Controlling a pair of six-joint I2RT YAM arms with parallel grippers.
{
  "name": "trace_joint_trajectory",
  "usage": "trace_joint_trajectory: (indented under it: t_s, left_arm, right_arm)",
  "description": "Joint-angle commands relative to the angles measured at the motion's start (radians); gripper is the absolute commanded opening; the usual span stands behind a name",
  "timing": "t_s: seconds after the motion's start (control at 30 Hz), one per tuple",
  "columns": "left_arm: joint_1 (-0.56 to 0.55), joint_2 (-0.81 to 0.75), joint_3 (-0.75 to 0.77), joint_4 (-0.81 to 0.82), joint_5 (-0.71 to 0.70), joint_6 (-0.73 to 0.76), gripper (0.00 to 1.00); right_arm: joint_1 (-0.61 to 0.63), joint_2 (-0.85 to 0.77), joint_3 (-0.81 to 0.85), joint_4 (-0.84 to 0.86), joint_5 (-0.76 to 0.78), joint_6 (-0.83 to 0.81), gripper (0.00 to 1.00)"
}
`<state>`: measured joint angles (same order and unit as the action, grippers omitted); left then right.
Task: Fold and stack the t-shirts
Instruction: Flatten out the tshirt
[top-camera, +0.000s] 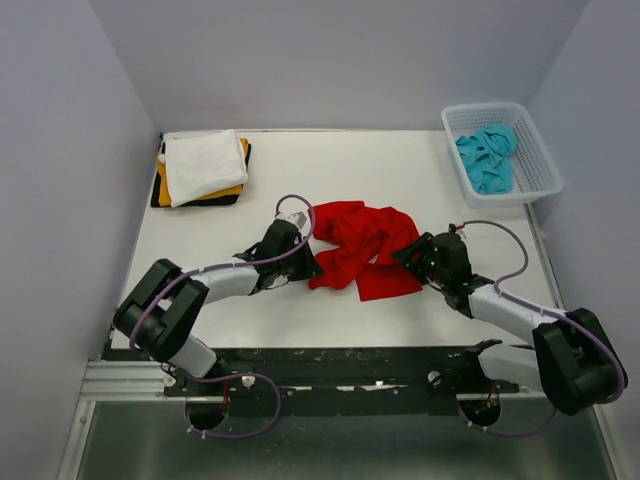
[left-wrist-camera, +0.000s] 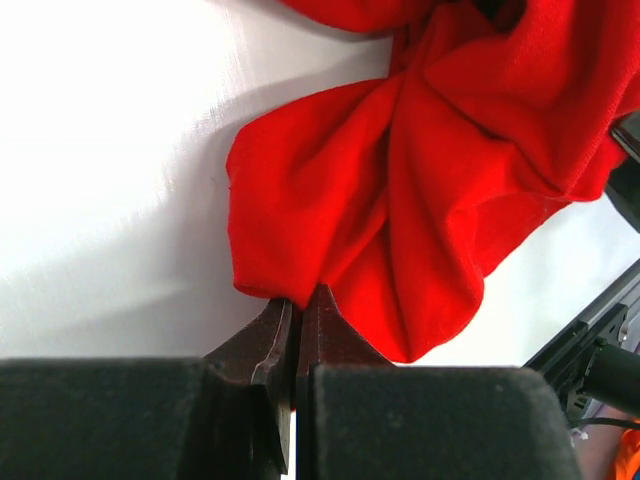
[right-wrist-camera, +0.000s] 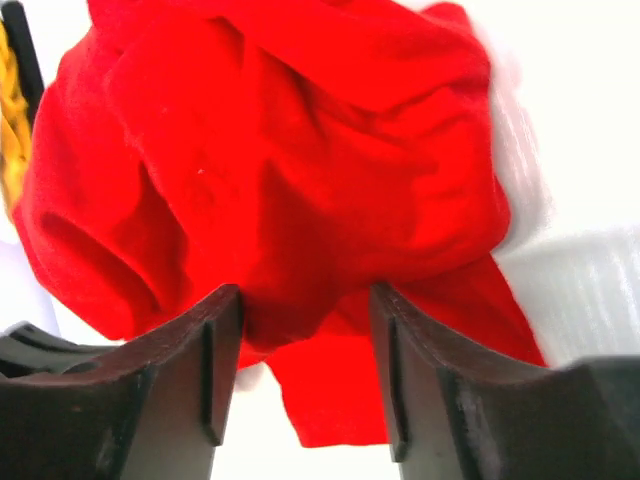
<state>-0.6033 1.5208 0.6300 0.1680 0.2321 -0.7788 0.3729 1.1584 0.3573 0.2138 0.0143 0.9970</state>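
White tabletop (top-camera: 350, 160) carries a crumpled red shirt (top-camera: 360, 245) at its middle, between the two arms. At the far left corner a folded white shirt (top-camera: 203, 165) lies on an orange shirt (top-camera: 228, 191) and a black shirt (top-camera: 158, 200). A basket (top-camera: 540, 165) at the far right holds a turquoise shirt (top-camera: 487, 158). The left end effector (left-wrist-camera: 297, 300) is pinched closed on the red shirt's edge. The right end effector (right-wrist-camera: 305, 300) stands with jaws apart, red cloth between them.
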Motion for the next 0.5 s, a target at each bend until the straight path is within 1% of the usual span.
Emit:
trace_joint_trajectory:
  t_s: [0.0,0.03,0.1,0.17,0.2,0.33,0.47]
  left_arm:
    - [0.004,-0.039,0.0,0.004,0.007,0.002,0.0]
    - [0.004,-0.045,0.003,-0.008,-0.004,0.004,0.0]
    - [0.004,-0.075,0.01,-0.037,-0.03,0.013,0.0]
    - [0.005,-0.126,0.018,-0.082,-0.066,0.025,0.0]
    - [0.006,-0.155,0.024,-0.11,-0.095,0.033,0.0]
    - [0.012,-0.365,0.068,-0.246,-0.21,0.059,0.0]
    - [0.022,-0.626,0.158,-0.399,-0.373,0.084,0.0]
  right_arm:
    - [0.003,0.045,0.032,0.09,0.085,0.021,0.44]
    - [0.003,0.039,0.033,0.085,0.112,0.017,0.32]
    - [0.002,0.007,0.041,0.057,0.161,-0.005,0.16]
    - [0.002,-0.043,0.064,-0.002,0.221,-0.041,0.04]
    - [0.003,-0.07,0.081,-0.028,0.252,-0.073,0.01]
    - [0.002,-0.194,0.189,-0.175,0.391,-0.204,0.01]
    - [0.002,-0.303,0.324,-0.279,0.439,-0.367,0.01]
